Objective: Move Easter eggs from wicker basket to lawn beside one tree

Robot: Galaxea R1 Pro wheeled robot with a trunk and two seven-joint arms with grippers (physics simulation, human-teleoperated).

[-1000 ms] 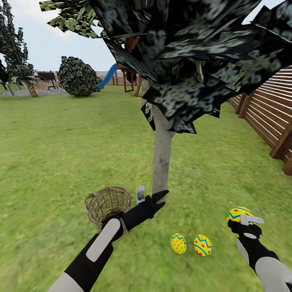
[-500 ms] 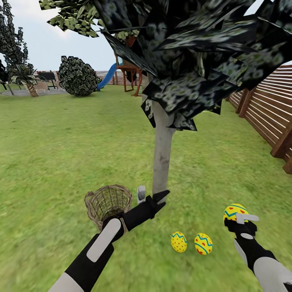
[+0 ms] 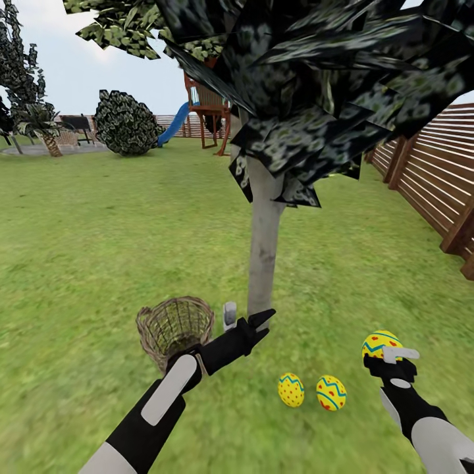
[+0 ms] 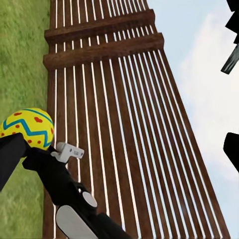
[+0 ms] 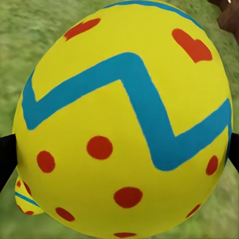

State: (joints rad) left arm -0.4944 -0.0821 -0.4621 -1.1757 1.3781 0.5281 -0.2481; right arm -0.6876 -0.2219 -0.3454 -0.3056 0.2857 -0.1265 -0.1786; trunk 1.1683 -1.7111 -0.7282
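In the head view, the wicker basket point(image 3: 174, 326) stands on the lawn point(image 3: 99, 250) left of the tree point(image 3: 263, 243), and I see no eggs inside it. Two Easter eggs point(image 3: 291, 390) point(image 3: 331, 393) lie side by side on the grass just right of the trunk's foot. My right gripper point(image 3: 390, 355) is shut on the third egg point(image 3: 376, 342) and holds it above the grass, right of the two lying eggs. That held egg point(image 5: 124, 124) looms large in the right wrist view. My left gripper point(image 3: 245, 317) hangs open between basket and trunk, holding nothing.
A brown slatted wooden fence point(image 3: 434, 184) runs along the right side. Far back stand a round dark bush point(image 3: 126, 125), a play frame with a blue slide point(image 3: 197, 118) and a short palm point(image 3: 43, 128). Open grass stretches to the left and ahead.
My right gripper with the egg has shifted slightly left and up. The head view has barely changed. The left arm, basket and two lying eggs have stayed put.
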